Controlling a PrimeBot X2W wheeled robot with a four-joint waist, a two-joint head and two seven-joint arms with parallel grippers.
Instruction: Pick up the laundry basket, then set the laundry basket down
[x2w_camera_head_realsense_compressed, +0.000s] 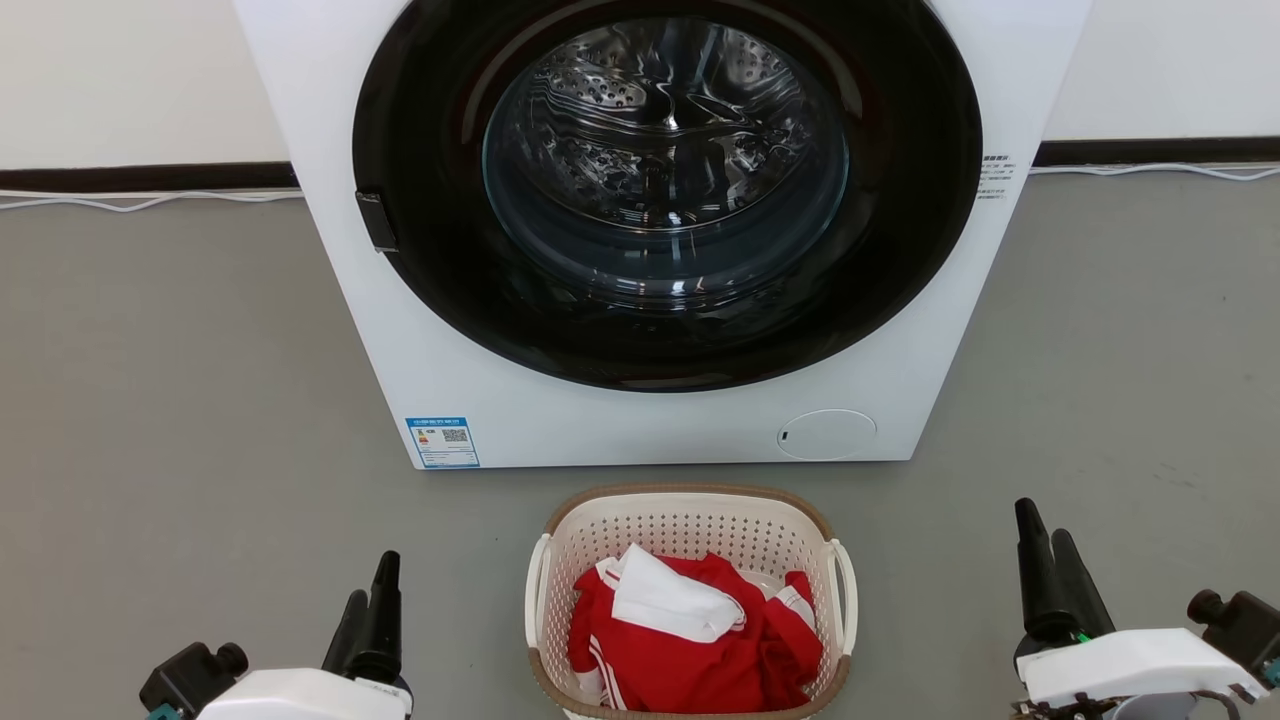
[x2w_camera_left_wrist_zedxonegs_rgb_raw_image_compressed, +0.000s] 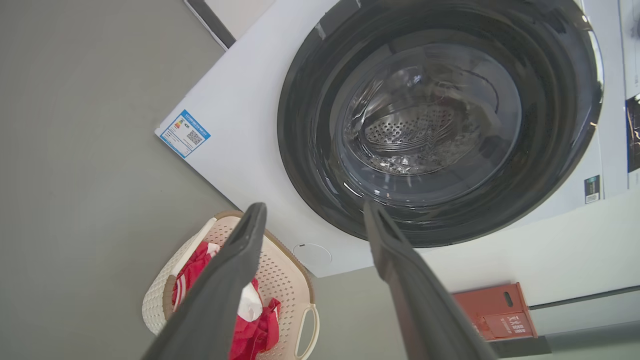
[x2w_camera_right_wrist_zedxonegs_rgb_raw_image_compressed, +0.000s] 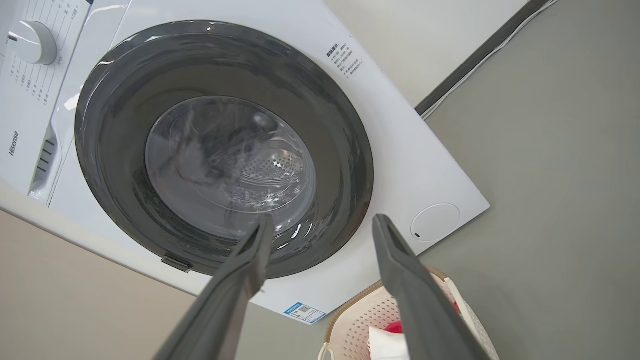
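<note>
**Basket on the floor, both arms flanking it and empty**

Here's the small cream perforated plastic laundry basket (x2w_camera_head_realsense_compressed: 690, 525) with its brown woven-look rim. It sits on the grey floor (x2w_camera_head_realsense_compressed: 200, 400) at 6 o'clock in the head view, just in front of the big white front-loading washer (x2w_camera_head_realsense_compressed: 650, 420). The washer's dark round door is closed. Inside the basket lie a crumpled red garment (x2w_camera_head_realsense_compressed: 700, 670) with white stripes and a white cloth (x2w_camera_head_realsense_compressed: 665, 600) on top of it.

The left pincer (x2w_camera_head_realsense_compressed: 372, 585) is at 8 o'clock, fingers spread wide with nothing between them. The left wrist view confirms it: clear space between the two dark fingers, and the basket (x2w_camera_left_wrist_zedxonegs_rgb_raw_image_compressed: 155, 305) low at 7 o'clock. The right pincer (x2w_camera_head_realsense_compressed: 1043, 525) is at 4 o'clock, equally released and empty, and its wrist view catches the basket (x2w_camera_right_wrist_zedxonegs_rgb_raw_image_compressed: 360, 320) at 5 o'clock.

Now the geometry that matters. From the left pincer the basket lies toward 3 o'clock, and from the right pincer toward 9 o'clock. So the two white loop handles, left (x2w_camera_head_realsense_compressed: 538, 590) and right (x2w_camera_head_realsense_compressed: 848, 600), each face one arm. Both pincers stand apart from the basket. In the head view the left looks a shade nearer its handle, but it's close. The long axis is hard to call, because the near end is clipped by the frame edge.

My read is that the lift hasn't begun. Each arm needs to swing inward to its own handle.
</note>
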